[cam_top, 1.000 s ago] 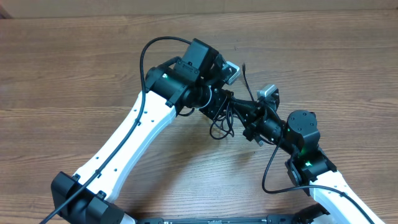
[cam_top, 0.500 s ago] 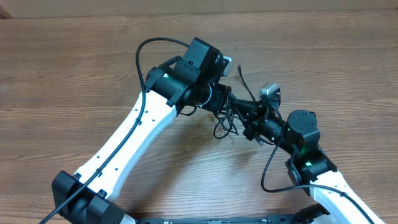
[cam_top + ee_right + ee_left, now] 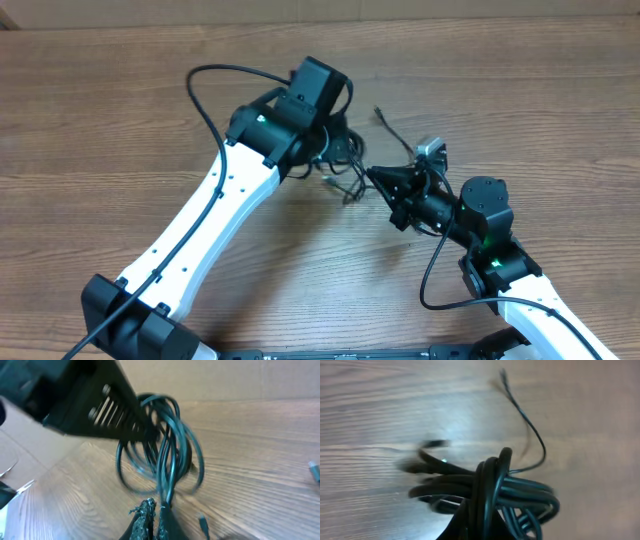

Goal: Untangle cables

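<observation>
Cables in left hand, right hand

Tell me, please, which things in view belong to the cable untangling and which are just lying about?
Part of the job: the bunched cables; the left gripper and the right gripper, both shut on them.
Just there: the wooden table; the thick black arm wire.

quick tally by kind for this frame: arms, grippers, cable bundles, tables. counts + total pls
arms: 2 (left arm, right arm)
grippers: 2 (left gripper, right gripper), both shut on the bundle
cable bundle: 1, black; number of separate cords cannot be told
table: 1
total: 6
</observation>
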`<state>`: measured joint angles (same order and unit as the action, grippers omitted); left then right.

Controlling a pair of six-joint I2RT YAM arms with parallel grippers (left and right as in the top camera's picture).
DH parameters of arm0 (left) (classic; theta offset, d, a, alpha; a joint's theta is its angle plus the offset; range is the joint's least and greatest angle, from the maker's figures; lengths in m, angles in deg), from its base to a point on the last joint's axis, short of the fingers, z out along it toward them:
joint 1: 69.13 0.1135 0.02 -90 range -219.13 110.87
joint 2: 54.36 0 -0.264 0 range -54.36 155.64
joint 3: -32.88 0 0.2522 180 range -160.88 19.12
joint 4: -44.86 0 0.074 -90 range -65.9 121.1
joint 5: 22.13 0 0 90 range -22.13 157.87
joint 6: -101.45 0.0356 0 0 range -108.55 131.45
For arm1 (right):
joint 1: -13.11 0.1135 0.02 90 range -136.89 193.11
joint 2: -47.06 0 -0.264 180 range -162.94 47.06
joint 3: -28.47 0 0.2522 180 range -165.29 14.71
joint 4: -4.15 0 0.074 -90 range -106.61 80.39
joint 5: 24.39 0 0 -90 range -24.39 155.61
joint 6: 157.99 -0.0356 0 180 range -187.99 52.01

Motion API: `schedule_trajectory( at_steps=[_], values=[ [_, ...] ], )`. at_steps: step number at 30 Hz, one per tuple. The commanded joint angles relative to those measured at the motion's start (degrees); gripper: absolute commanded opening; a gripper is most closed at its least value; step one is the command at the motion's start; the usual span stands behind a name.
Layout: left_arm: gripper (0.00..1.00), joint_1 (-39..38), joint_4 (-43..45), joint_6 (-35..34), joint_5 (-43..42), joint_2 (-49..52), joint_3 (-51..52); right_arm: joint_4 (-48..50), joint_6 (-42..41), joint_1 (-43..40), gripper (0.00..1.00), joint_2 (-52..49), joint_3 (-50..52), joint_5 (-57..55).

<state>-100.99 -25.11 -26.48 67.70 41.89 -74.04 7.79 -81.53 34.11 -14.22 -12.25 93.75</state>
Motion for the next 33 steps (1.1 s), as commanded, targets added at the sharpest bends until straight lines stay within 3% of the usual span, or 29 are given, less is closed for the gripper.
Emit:
schedule_trajectory(
  at_steps=[1, 6, 7, 10, 12, 14, 18, 22, 27, 33],
  values=[
    [0.04, 0.4, 0.4, -7.9, 5.0, 0.0, -1.2, -0.5, -0.4, -0.1, 0.04, 0.7, -0.5, 1.1],
    [0.04, 0.4, 0.0, 2.5, 3.8, 0.0, -1.2, -0.6, -0.3, -0.1, 0.04, 0.7, -0.5, 1.1],
    [0.04, 0.4, -0.3, 5.5, 2.9, 0.0, -1.2, -0.6, -0.3, -0.1, 0.10, 0.7, -0.5, 1.1],
    [0.04, 0.4, -1.0, 14.3, -1.0, 0.0, -1.2, -0.7, 0.6, -0.1, 0.40, 0.7, -0.5, 1.1],
    [0.04, 0.4, -1.8, 20.6, -5.0, 0.0, -1.2, -0.7, 2.4, -0.1, 0.67, 0.7, -0.5, 0.9],
    [0.04, 0.3, -3.1, 26.4, -8.7, 0.0, -1.2, -0.7, 3.6, -0.1, 0.83, 0.7, -0.5, -0.3],
    [0.04, 0.3, -5.4, 35.8, -13.1, 0.0, -1.2, -0.7, 3.6, -0.1, 0.88, 0.7, -0.5, -3.8],
    [0.04, 0.3, -6.5, 40.5, -16.3, 0.0, -1.2, -0.7, 4.0, -0.1, 0.88, 0.7, -0.5, -4.1],
    [0.05, 0.3, -6.3, 49.4, -26.1, 0.0, -1.2, -0.7, 4.3, -0.1, 0.86, 0.7, -0.5, -4.1],
    [0.04, 0.3, -5.6, 49.9, -26.9, 0.0, -1.2, -0.7, 4.7, -0.1, 0.73, 0.7, -0.5, -4.1]
  ],
)
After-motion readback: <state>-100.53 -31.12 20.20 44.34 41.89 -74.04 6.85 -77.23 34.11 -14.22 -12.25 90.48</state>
